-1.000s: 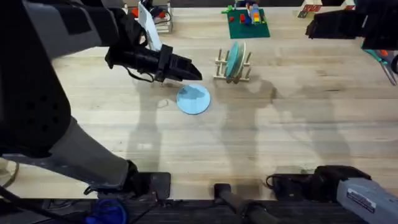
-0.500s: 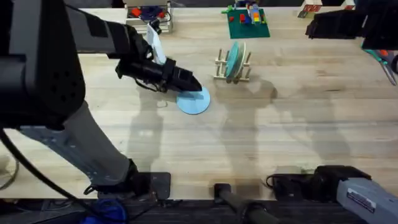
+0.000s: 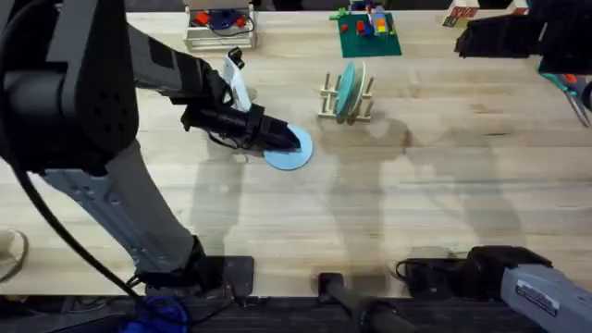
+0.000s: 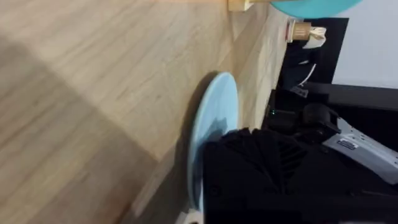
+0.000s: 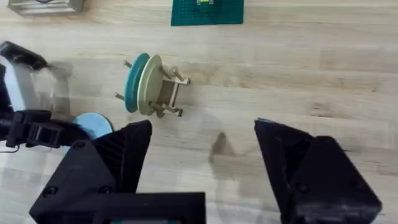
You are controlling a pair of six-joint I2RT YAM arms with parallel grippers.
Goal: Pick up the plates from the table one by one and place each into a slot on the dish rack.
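A pale light blue plate (image 3: 290,152) (image 4: 214,127) (image 5: 94,124) lies flat on the table (image 3: 416,194). My left gripper (image 3: 285,139) (image 5: 43,134) reaches in low from the left, its tip over the plate's middle; in the left wrist view its black body (image 4: 273,168) covers part of the plate. The dish rack (image 3: 347,104) (image 5: 169,88) stands behind and to the right, with a teal plate (image 3: 348,88) (image 5: 133,82) and a cream plate (image 5: 149,86) upright in its slots. My right gripper (image 5: 205,158) hangs high above the table, open and holding nothing.
A green baseplate with bricks (image 3: 368,30) (image 5: 206,11) and a metal tray (image 3: 220,28) stand along the table's far edge. Dark equipment (image 3: 518,37) fills the far right corner. Bare wood lies in front of and right of the rack.
My left gripper has come down, from beside the light blue plate to over its middle. The plate and the rack have not moved.
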